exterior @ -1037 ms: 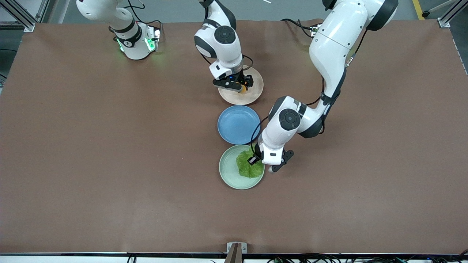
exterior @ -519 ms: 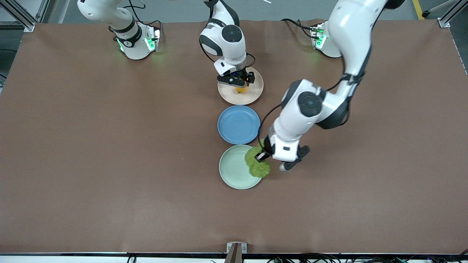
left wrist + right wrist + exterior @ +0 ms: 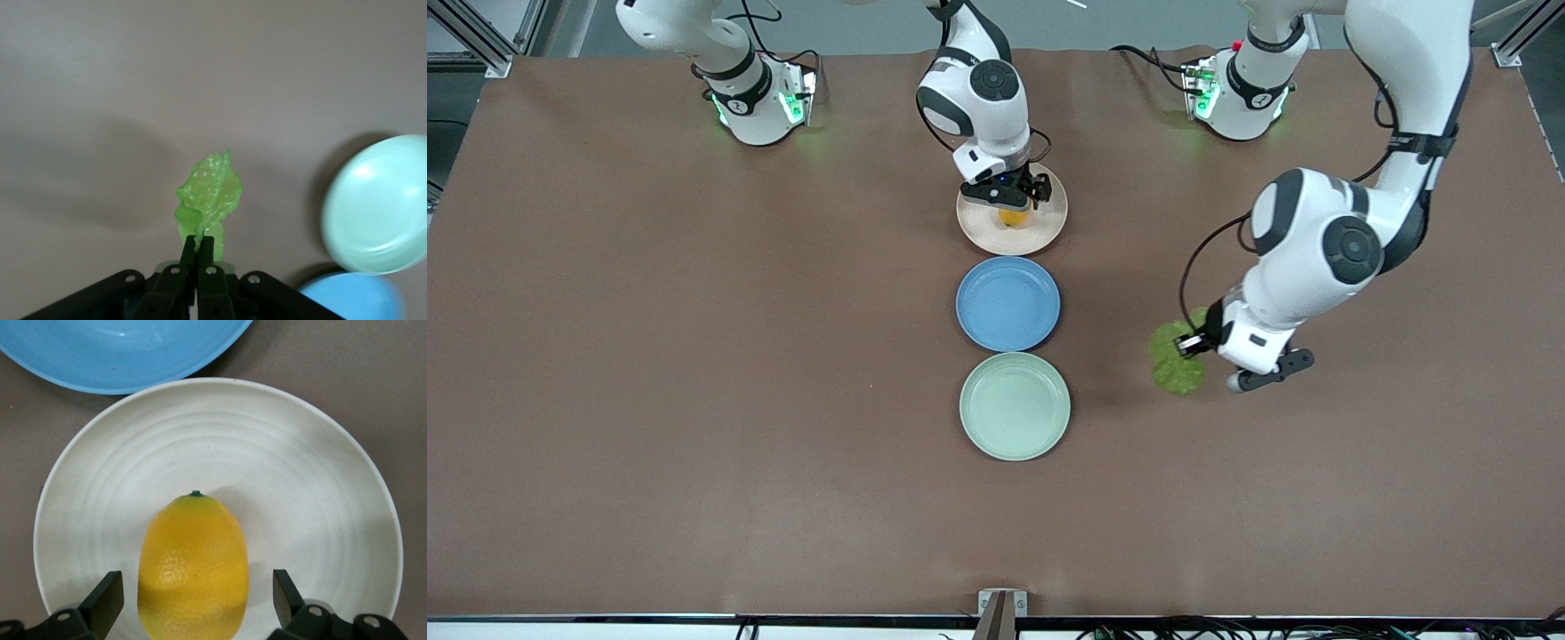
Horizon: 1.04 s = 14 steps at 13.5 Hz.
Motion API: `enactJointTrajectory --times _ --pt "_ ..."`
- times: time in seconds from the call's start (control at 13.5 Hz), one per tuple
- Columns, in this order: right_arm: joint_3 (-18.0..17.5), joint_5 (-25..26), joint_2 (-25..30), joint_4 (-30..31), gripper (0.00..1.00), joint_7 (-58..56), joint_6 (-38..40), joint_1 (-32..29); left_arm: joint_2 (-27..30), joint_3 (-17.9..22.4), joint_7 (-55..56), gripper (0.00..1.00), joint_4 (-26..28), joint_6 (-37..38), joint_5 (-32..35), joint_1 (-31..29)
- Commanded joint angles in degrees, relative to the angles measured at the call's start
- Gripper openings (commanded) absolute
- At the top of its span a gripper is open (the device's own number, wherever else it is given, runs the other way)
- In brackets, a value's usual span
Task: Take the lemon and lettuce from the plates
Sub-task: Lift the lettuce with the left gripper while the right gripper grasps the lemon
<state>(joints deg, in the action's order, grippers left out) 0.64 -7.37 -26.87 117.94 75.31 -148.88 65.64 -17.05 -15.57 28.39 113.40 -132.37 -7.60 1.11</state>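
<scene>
Jaws of left gripper (image 3: 198,248) pinch lettuce (image 3: 1175,358) above bare counter (image 3: 694,356). Right gripper (image 3: 193,603), jaws spread wide, straddles lemon (image 3: 193,573) on beige plate (image 3: 320,513), not touching.

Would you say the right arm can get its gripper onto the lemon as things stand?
Probably yes. The right gripper is open right over the beige plate, one finger either side of the lemon, nothing between them. The left gripper holds the lettuce well away, toward its own end of the table.

Pretty even overhead light, soft shadows; mint plate (image 3: 377,203) is motion-blurred, lemon (image 3: 193,567) shot looks sharp.
</scene>
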Motion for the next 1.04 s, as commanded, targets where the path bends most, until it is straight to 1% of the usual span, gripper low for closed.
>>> enactJointTrajectory --times 0.0,0.07,0.15,0.22,0.3,0.37,0.44,0.52,0.59,0.74,0.81,0.89,0.96 --pt "0.94 1.4 -1.08 -0.87 0.89 2.29 -1.14 1.07 4.57 -1.04 -10.86 0.0 9.36 -2.88 -1.19 -5.13" --pt "0.94 1.4 -1.52 -0.87 0.85 3.17 -2.19 1.07 4.4 -1.04 -13.77 0.0 11.04 -4.98 -1.19 -6.37" --pt "0.94 1.57 -1.52 -0.87 0.78 3.26 -2.64 1.16 4.05 -1.04 -16.32 0.01 12.62 -7.61 -1.19 -7.16" --pt "0.94 1.66 -1.61 -0.87 0.65 3.26 -2.64 1.16 3.52 -1.04 -19.13 0.01 13.94 -9.56 -1.19 -7.95" --pt "0.94 1.66 -1.61 -0.87 0.44 3.26 -2.64 1.07 2.64 -1.04 -22.11 0.01 14.48 -10.44 -1.19 -8.92" --pt "1.03 1.66 -1.61 -0.87 0.21 3.26 -2.55 0.98 2.11 -1.04 -24.93 0.01 14.66 -10.45 -1.19 -9.62" --pt "1.03 1.66 -1.52 -0.96 0.04 3.18 -2.21 0.55 1.24 -1.04 -26.78 0.03 14.83 -10.54 -1.1 -10.59" --pt "1.12 1.66 -0.91 -0.87 0.01 3.0 -1.68 -0.24 0.79 -1.04 -28.28 0.04 14.83 -10.63 -1.1 -11.12" --pt "1.47 1.75 0.14 -0.96 0.01 2.74 -0.02 -1.12 0.01 -1.04 -29.43 0.04 14.83 -11.15 -1.1 -11.47" --pt "3.39 1.92 4.0 -1.05 0.0 0.64 3.76 -2.18 -1.14 -0.95 -29.7 0.05 14.83 -13.17 -1.1 -11.57" --pt "4.36 1.92 6.37 -1.05 0.0 -1.72 6.91 -3.05 -1.58 -0.95 -30.05 0.06 14.83 -14.22 -1.1 -11.74" --pt "4.98 1.92 8.91 -1.05 0.0 -4.27 10.51 -4.89 -1.84 -0.95 -30.32 0.11 14.83 -14.32 -1.1 -12.0" --pt "5.07 1.92 11.55 -0.7 0.0 -7.6 12.72 -7.6 -1.76 -0.95 -30.32 0.37 14.75 -14.32 -1.1 -12.01"
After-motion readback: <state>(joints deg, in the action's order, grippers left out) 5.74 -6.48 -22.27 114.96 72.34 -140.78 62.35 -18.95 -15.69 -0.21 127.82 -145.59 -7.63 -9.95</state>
